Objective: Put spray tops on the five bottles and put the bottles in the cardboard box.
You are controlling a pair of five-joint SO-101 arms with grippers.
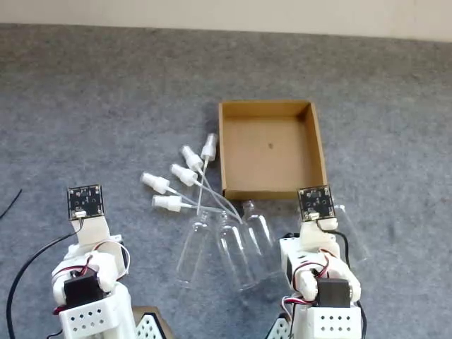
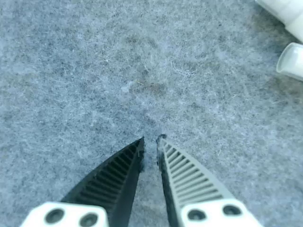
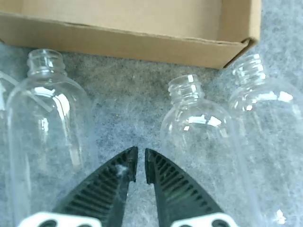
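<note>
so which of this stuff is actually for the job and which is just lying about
For the job:
five white spray tops
clear bottles, lying uncapped
cardboard box

Just lying about:
thin black cable at the left edge
grey carpet under everything

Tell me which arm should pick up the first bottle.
Right. The right gripper points between two uncapped bottles, just short of the cardboard box. The left gripper is over carpet, nearer the spray tops.
</note>
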